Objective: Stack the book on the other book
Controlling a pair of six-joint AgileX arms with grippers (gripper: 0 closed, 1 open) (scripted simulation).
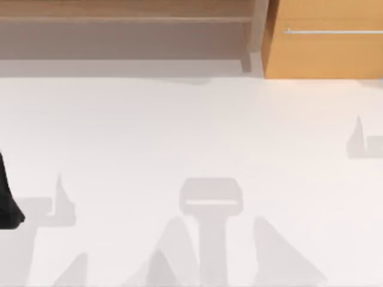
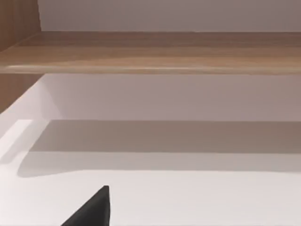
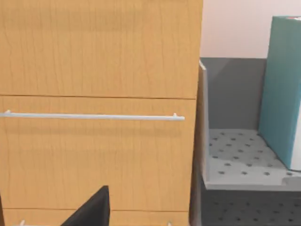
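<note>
Grip cannot be read on either arm. Of the left gripper (image 2: 91, 212) a dark wedge juts into its wrist view above the white table (image 1: 191, 131), facing a wooden shelf (image 2: 150, 52). Whether it is released, clenched or carrying anything, I cannot tell. The left arm (image 1: 7, 197) sits at the table's left edge in the top view and looks idle.

The right gripper (image 3: 91, 212) shows as a similar dark wedge, and its state is equally unclear. It faces the wooden cabinet (image 3: 94, 56), whose thin pale handle (image 3: 94, 116) runs across the drawer front.

Just beside the cabinet stands a grey perforated rack (image 3: 235, 155). In it a teal book (image 3: 282, 89) stands nearly upright, leaning slightly, with its lower end on the rack's floor. This is the one task item I can place. Which book it goes with I cannot tell.

My reading is that the task is at its start, with a reach toward the rack as the step in hand. To do it well, the right gripper should swing from the cabinet to the rack and clear the rack's near wall. It should then take the book across its thin width, high enough to lift it straight out without scraping.

The book's face is plain teal. No label, brand or writing is legible on it, the cabinet or the rack.
</note>
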